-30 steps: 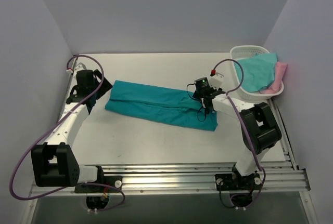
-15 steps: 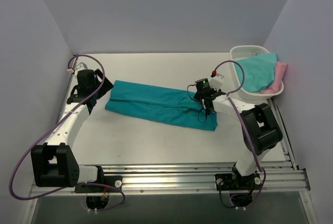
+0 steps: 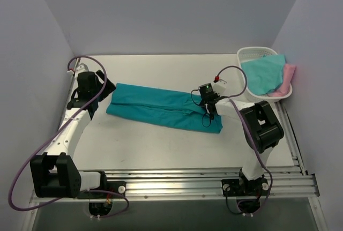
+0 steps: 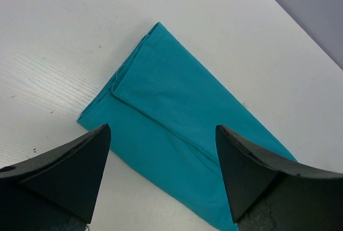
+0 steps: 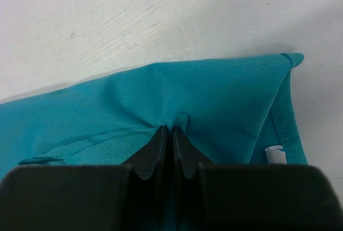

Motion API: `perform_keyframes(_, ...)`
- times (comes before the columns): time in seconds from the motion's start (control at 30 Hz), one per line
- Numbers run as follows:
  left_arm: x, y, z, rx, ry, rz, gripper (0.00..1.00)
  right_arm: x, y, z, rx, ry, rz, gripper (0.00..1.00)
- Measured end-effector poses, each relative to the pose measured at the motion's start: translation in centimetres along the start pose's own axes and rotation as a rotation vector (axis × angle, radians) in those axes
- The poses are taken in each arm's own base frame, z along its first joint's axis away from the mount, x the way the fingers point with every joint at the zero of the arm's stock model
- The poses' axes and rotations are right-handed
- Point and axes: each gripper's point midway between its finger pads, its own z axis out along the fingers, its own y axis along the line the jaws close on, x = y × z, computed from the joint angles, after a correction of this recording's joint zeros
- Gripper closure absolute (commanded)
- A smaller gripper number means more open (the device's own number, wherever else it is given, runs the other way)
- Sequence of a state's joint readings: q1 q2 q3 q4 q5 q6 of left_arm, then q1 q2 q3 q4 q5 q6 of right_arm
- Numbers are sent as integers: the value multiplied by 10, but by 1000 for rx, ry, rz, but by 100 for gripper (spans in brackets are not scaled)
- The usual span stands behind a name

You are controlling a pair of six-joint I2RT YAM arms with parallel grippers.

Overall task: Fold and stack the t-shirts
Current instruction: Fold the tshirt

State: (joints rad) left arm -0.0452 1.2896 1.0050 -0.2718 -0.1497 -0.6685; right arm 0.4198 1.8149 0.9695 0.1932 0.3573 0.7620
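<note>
1. The right gripper [image 5: 171, 132] has its fingers pressed together on a small ridge of the teal shirt [image 3: 153, 106] near its right end (probably to lift that end for a fold).
2. The left gripper [image 4: 161, 137] hangs spread above the shirt's left end, holding nothing.
3. The shirt lies as a long strip across the table [image 3: 161, 145].
4. The aqua shirt [image 3: 265, 73] and pink shirt [image 3: 289, 74] wait in the basket [image 3: 252, 49].

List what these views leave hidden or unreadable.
Top view: pink tee mostly under aqua tee.
Right wrist: white tag on teal tee too small to read; pinched layers hidden by right fingers.
Left wrist: teal tee's far end runs off the bottom edge.
</note>
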Motion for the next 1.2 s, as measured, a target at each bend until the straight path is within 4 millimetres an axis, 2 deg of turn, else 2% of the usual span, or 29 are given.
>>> perform_keyframes(0.1, 2, 2, 1, -3, 4, 0, 12, 0, 0, -4, -11, 0, -1, 100)
perform_keyframes(0.2, 7, 5, 2, -10, 14, 2, 12, -4, 1, -18, -30, -11, -2, 100)
perform_keyframes(0.43, 19, 5, 3, -9, 33, 11, 12, -29, 33, -80, -150, -103, -31, 100)
perform_keyframes(0.53, 23, 4, 3, -6, 38, 12, 12, -30, 43, -106, -195, -130, -49, 100)
perform_keyframes(0.6, 24, 2, 3, -1, 38, 14, 12, -22, 43, -116, -206, -130, -70, 98)
perform_keyframes(0.7, 24, -3, 2, 10, 35, 11, 12, -6, 31, -122, -185, -111, -108, 84)
perform_keyframes(0.73, 24, -4, 2, 12, 33, 10, 12, 4, 24, -123, -175, -98, -125, 69)
perform_keyframes(0.8, 24, -6, 2, 18, 30, 7, 12, 20, 12, -125, -156, -77, -150, 59)
perform_keyframes(0.83, 24, -7, 2, 20, 28, 6, 12, 28, 5, -126, -148, -65, -160, 48)
perform_keyframes(0.87, 24, -8, 2, 22, 25, 6, 12, 37, -1, -128, -140, -50, -170, 43)
perform_keyframes(0.9, 24, -9, 2, 22, 24, 6, 12, 45, -7, -130, -136, -39, -181, 31)
perform_keyframes(1.03, 25, -9, 3, 22, 19, 7, 12, 69, -20, -147, -141, -9, -211, 27)
perform_keyframes(1.2, 29, -11, 5, 23, 24, 8, 12, 67, -12, -172, -199, -38, -180, 27)
